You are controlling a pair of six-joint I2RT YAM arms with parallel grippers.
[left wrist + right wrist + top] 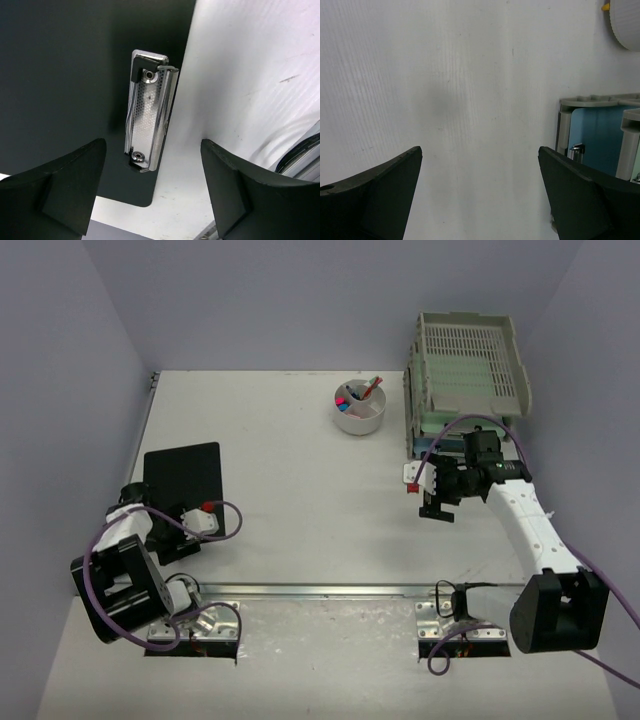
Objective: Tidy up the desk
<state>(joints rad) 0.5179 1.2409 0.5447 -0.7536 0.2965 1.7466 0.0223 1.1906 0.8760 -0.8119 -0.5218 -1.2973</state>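
Looking down from the overhead camera, I see the desk [300, 470] as a white slab between pale lilac walls, with its metal rail [330, 590] along the near edge just ahead of both arm bases. A black clipboard [180, 465] lies flat near the left side. A round white pot [360, 418] holding small coloured items sits toward the back, and the stacked slotted trays [470, 360] stand at the back right. From up there the left arm's wrist covers the near end of the clipboard, so I cannot see what lies beneath it. The left wrist camera shows it: a shiny metal clip [147, 110] sits along the board's edge where the black meets the white desk. The left gripper [152, 150] hangs over it with its fingers apart, one on each side of the clip and neither touching it. The right wrist camera looks mostly at bare desk. The right gripper [480, 150] is spread wide and holds nothing. At the right of that view I see something the overhead camera only partly shows, a blue clipboard [597, 132] tucked into the lowest tray, with the pot's rim showing in the top corner.
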